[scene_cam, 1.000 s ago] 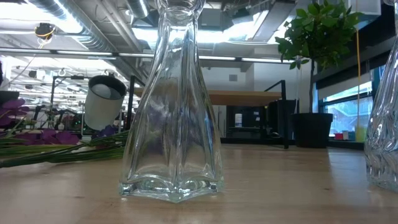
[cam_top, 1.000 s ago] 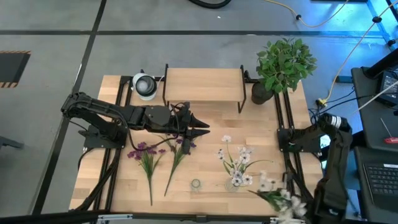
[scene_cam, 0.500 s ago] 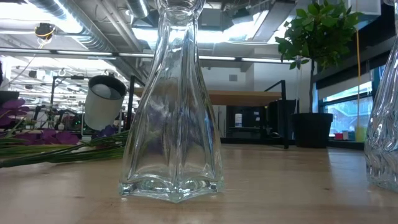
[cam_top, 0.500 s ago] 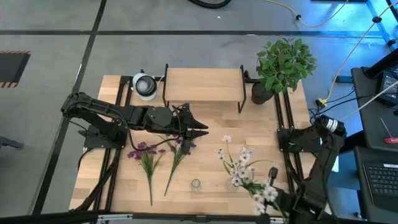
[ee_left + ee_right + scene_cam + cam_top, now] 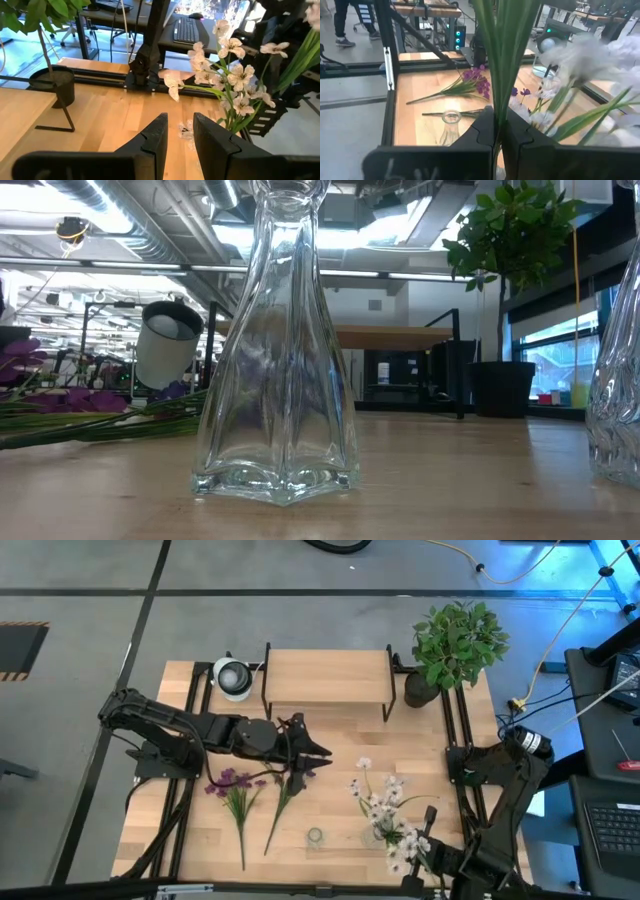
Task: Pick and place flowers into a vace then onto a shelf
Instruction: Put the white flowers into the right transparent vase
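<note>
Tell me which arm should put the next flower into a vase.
Right. Its claw is shut on a white flower stem near the right vase, which already holds white blossoms. The left claw hangs open and empty over the purple flowers.

Left arm: we reached from the table's left edge toward its middle, links folded at the base, forearm stretched nearly level above the board. Left gripper [image 5: 312, 754] pointed rightward with its two dark fingers [image 5: 152, 140] parted by a narrow gap, nothing between them.

Right arm: we bent from the mount at the table's right edge down toward the near edge, forearm running diagonally. Right gripper [image 5: 425, 852] sat high at the near right, its fingers [image 5: 482, 127] pressed together on green stems [image 5: 504, 60].
</note>
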